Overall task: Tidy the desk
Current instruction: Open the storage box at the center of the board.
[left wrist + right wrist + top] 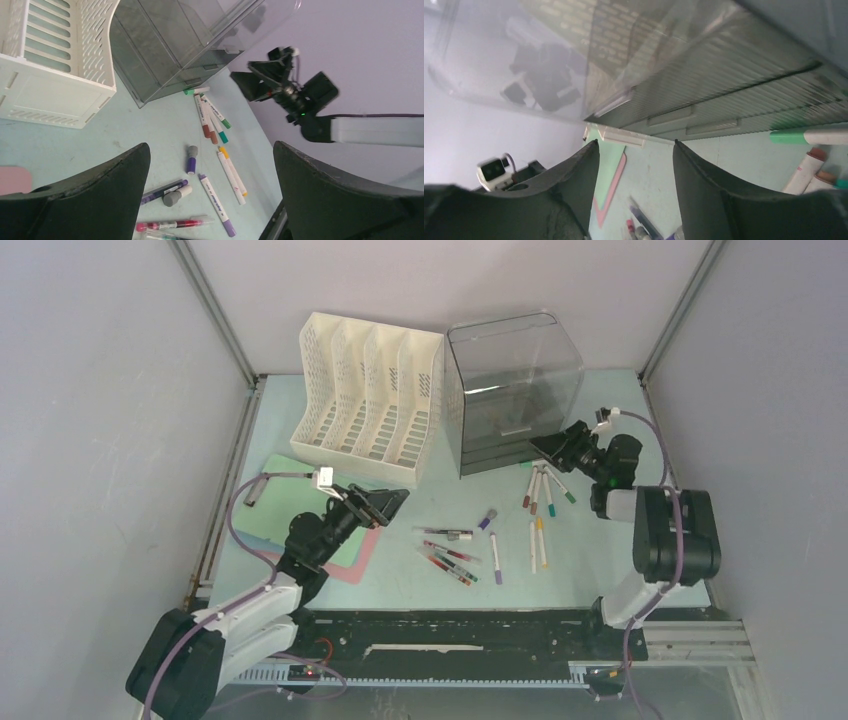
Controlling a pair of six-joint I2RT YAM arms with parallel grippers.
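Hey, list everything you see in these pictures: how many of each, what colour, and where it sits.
desk: one, pale mint green, between grey walls
file rack: one, white, perforated, back left of centre
drawer box: one, smoky clear plastic, back, right beside the file rack
flat boards: seemingly three, green on blue on pink, front left
markers: about seven, white barrels with green, teal, brown, yellow or purple ends, in front of the drawer box
pens: about four, dark, red and purple, loose at the centre
left claw: one, black, open and empty, over the flat boards' right edge
right claw: one, black, jaws apart and empty, at the drawer box's front
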